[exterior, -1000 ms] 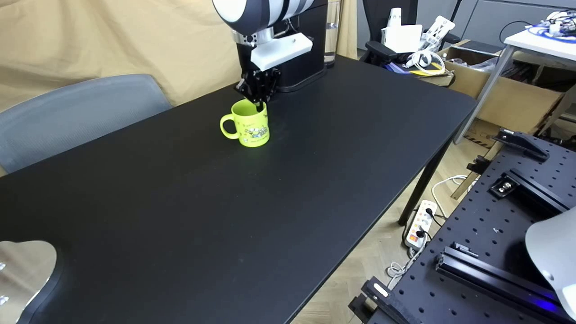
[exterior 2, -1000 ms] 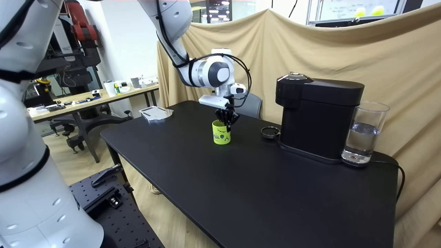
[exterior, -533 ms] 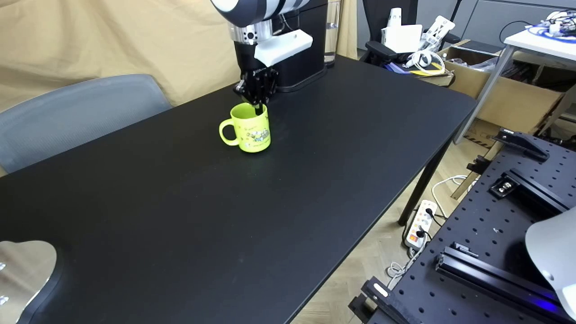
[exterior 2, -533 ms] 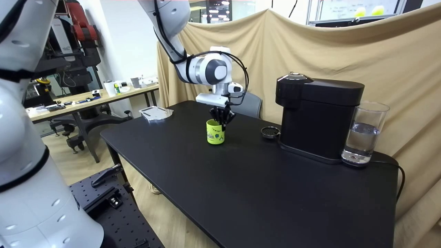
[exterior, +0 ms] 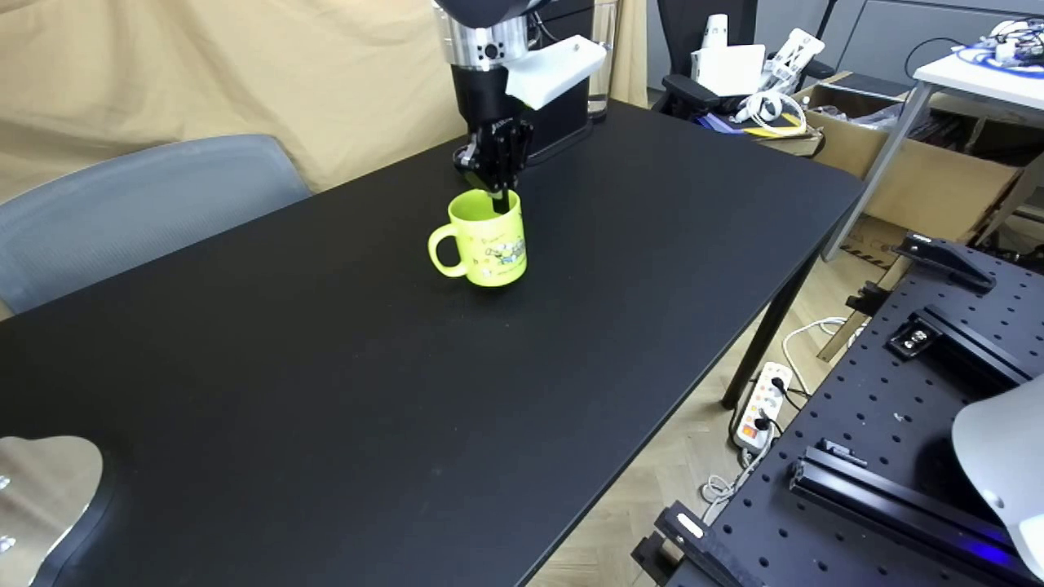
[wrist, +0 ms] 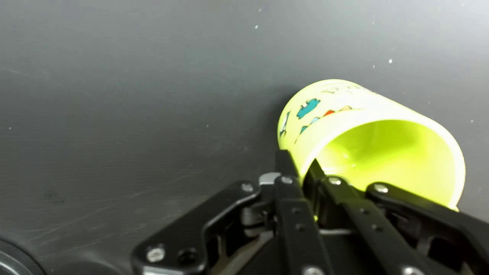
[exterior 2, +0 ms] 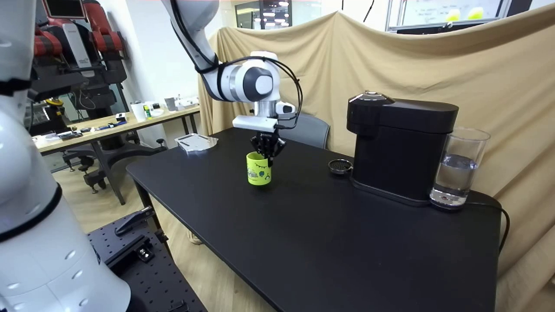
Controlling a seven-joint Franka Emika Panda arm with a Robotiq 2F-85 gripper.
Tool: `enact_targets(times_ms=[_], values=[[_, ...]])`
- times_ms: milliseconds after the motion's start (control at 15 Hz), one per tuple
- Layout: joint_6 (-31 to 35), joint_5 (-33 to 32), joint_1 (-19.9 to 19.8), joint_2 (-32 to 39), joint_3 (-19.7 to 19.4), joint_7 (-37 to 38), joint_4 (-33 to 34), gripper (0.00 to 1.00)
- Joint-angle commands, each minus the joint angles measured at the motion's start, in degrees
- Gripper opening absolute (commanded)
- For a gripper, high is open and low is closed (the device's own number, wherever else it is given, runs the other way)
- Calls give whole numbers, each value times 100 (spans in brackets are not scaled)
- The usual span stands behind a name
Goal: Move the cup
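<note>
The cup is a yellow-green mug with a loop handle and printed side. It shows in both exterior views [exterior: 493, 254] [exterior 2: 259, 172] and in the wrist view [wrist: 344, 107]. It is upright at the black table, with a dark shadow under its base; I cannot tell whether it touches the table. My gripper [wrist: 298, 162] is shut on the cup's rim, one finger outside the wall and one inside. The gripper also shows above the cup in both exterior views [exterior: 499, 202] [exterior 2: 269, 160]. In an exterior view the handle points away from the gripped side; the wrist view hides it.
A black coffee machine [exterior 2: 403, 151] stands on the black table [exterior: 326, 408] with a water-filled clear tank [exterior 2: 459, 169] beside it. A small round metal holder [exterior 2: 340, 166] lies before it. A silver plate [exterior 2: 197, 142] is at the far end. A chair [exterior: 155, 212] stands behind the table.
The gripper and the cup have moved together, rightward and a little nearer in an exterior view, and leftward toward the robot's base side in an exterior view. The grasp looks unchanged.
</note>
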Motion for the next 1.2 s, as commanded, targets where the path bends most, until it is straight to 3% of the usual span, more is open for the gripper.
enact_targets(times_ms=[0, 400, 733, 800, 867, 1133], values=[[312, -99, -62, -636, 79, -174, -933, 2], [1852, -39, -89, -853, 193, -259, -1964, 2], [2143, 21, -157, -792, 287, -295, -2136, 2], [2132, -13, -144, -796, 267, -282, -2138, 35], [2117, -19, -141, -795, 265, -277, -2131, 35], [2046, -26, -142, -845, 281, -308, -2113, 61]])
